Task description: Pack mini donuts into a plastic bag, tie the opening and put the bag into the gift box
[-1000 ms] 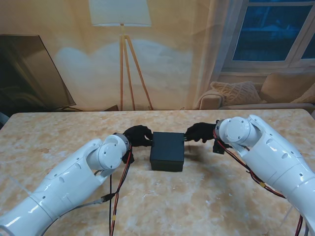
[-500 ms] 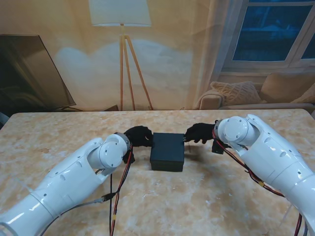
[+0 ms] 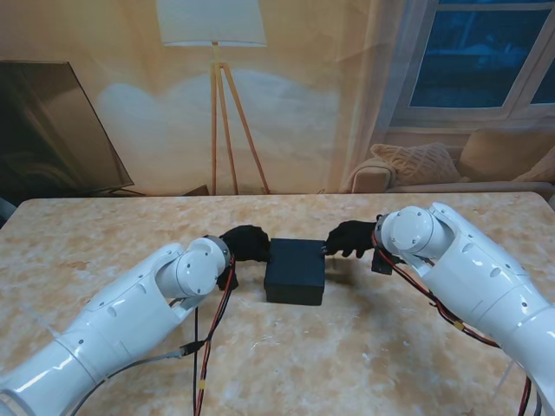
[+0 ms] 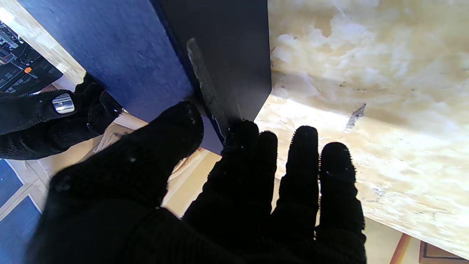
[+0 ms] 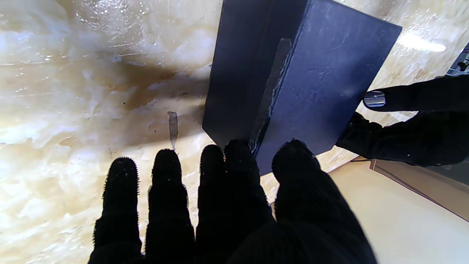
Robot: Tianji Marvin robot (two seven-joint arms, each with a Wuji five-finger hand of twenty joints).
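At opposite ends of the gift box [image 3: 295, 269], left hand [image 3: 244, 243] and right hand [image 3: 350, 237] pinch its lid edge; uneven lifting could tilt it.

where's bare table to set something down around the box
Bare table lies nearer to me than the gift box, between both forearms, and farther from me toward the back edge. Crowded: the box's sides, with the left hand and right hand against them.
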